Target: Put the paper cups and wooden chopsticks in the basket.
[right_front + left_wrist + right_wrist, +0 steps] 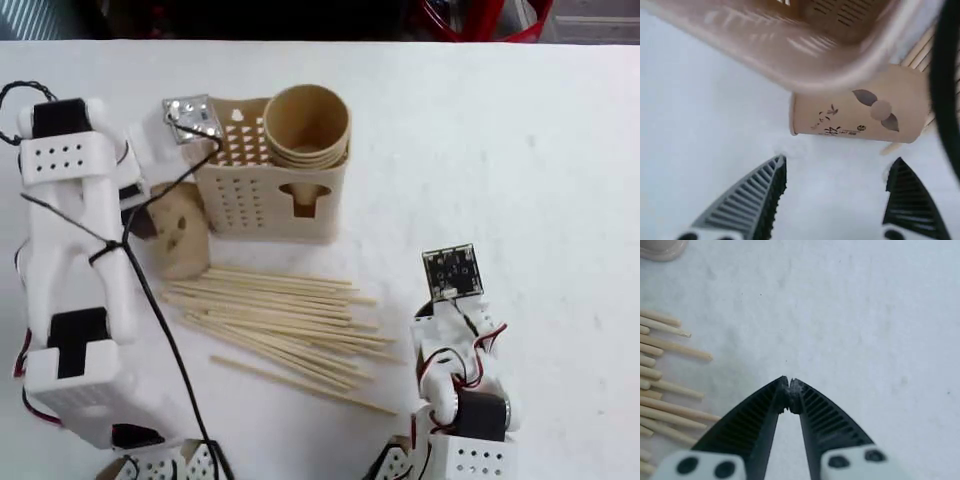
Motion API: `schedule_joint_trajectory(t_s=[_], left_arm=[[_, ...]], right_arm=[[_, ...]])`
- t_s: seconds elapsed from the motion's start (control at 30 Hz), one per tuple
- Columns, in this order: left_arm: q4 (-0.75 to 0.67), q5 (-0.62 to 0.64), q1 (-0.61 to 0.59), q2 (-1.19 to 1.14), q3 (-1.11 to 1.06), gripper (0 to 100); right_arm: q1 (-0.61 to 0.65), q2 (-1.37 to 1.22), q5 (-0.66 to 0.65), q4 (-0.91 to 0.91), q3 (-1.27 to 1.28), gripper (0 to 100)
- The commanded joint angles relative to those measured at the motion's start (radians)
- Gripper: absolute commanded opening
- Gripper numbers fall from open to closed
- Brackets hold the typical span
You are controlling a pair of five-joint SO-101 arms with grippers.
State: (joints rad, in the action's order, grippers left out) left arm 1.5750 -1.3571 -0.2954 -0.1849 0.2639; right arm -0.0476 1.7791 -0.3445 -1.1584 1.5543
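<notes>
Your left gripper (839, 162) has its jaws spread wide. Nothing sits between them, only bare white table (700, 125). Neither finger touches anything.

Just past those fingertips a paper cup (860, 112) lies on its side, apart from both tips. Its wide mouth faces one way and its narrow base faces the wooden chopsticks (920, 47). The rim of the basket (815, 65) stands close behind the cup.

Your right gripper (790, 382) has its jaws closed, tip against tip, with nothing pinched between them. It hangs over bare table, and the ends of the chopsticks (670, 347) lie off to one side, clear of the fingers.

From above, the fallen cup (178, 235) lies just beside the basket (265, 190), at the corner nearest your left arm (70, 250). A stack of paper cups (306, 125) stands upright inside the basket, at the end away from that arm.

The chopsticks (280, 320) lie flat in a loose fan on the table (520, 150), in front of the basket and between the two arms. One stick (300, 385) lies a little apart from the rest, on the side away from the basket. Your right arm (460, 340) sits beside the far ends of the pile, without touching it.
</notes>
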Motion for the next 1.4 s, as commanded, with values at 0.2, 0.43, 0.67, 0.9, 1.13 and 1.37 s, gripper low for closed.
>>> schedule_joint_trajectory(t_s=[0.2, 0.43, 0.67, 0.9, 1.13, 1.37], left_arm=[[-0.213, 0.011, 0.008, -0.05, -0.037, 32], [-0.222, 0.147, 0.012, -0.236, 0.109, 32], [-0.18, 0.146, 0.013, -0.295, 0.195, 32], [-0.032, 0.043, 0.031, -0.294, 0.207, 32], [0.124, 0.014, 0.045, -0.278, 0.221, 29], [0.21, -0.008, 0.042, -0.119, 0.172, 27]], right_arm=[[0.007, 0.008, -0.011, 0.002, -0.005, 2.2], [0.007, 0.008, -0.011, 0.002, -0.005, 2.2], [0.007, 0.008, -0.011, 0.002, -0.005, 2.2], [0.007, 0.008, -0.011, 0.002, -0.005, 2.2], [0.007, 0.008, -0.011, 0.002, -0.005, 2.2], [0.007, 0.008, -0.011, 0.004, -0.005, 2.2]])
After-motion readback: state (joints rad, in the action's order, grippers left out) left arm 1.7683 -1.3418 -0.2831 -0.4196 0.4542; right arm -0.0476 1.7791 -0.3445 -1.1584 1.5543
